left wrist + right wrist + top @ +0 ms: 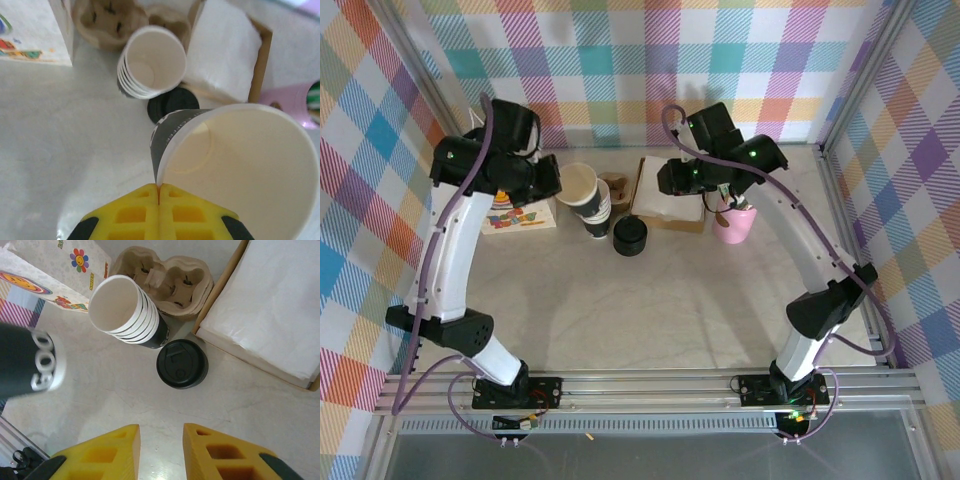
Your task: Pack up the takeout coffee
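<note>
My left gripper is shut on the rim of a lidless paper cup with a dark outer wall, held off the table. From above, this cup hangs by my left gripper, beside the stack. A round black lid with a dark side sits on the table next to the stack of lidless cups. I cannot tell whether a cup stands under it. My right gripper is open above bare table, short of the lid, nothing between its fingers.
A white printed paper bag stands upright at the left. A pulp cup carrier sits behind the stack. A cardboard tray of white napkins and a pink cup of sticks stand to the right.
</note>
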`<control>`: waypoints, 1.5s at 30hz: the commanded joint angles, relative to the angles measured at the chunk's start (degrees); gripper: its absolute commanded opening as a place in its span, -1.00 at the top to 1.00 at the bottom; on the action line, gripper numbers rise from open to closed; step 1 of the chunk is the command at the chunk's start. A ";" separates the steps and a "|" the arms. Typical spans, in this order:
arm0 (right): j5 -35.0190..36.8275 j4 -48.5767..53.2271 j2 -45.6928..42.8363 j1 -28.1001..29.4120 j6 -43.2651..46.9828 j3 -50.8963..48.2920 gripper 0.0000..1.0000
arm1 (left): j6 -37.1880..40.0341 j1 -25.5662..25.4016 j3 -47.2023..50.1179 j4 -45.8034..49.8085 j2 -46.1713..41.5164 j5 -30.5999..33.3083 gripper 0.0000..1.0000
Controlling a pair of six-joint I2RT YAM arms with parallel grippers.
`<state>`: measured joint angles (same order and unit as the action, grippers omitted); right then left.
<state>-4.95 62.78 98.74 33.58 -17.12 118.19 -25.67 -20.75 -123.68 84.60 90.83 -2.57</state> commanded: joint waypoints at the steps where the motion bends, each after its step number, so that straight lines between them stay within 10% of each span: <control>1: 1.74 2.25 -1.88 0.26 2.93 -0.18 0.39 | 1.27 -3.71 5.36 0.84 -2.87 -1.72 1.00; 20: 2.82 0.98 -5.53 0.08 7.28 -8.63 0.30 | -4.96 -24.24 44.60 -22.84 -15.75 4.64 1.00; 30: 0.38 -3.46 -11.23 0.16 3.23 -19.80 0.27 | -6.84 -25.61 58.70 -39.20 -14.33 6.04 1.00; 45: 1.87 -1.17 -7.07 0.17 -2.89 -16.84 0.18 | -4.59 -25.41 62.77 -38.94 -11.71 2.14 1.00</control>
<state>-3.44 60.95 91.46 33.58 -17.65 100.55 -31.05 -46.00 -61.65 44.38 78.94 0.86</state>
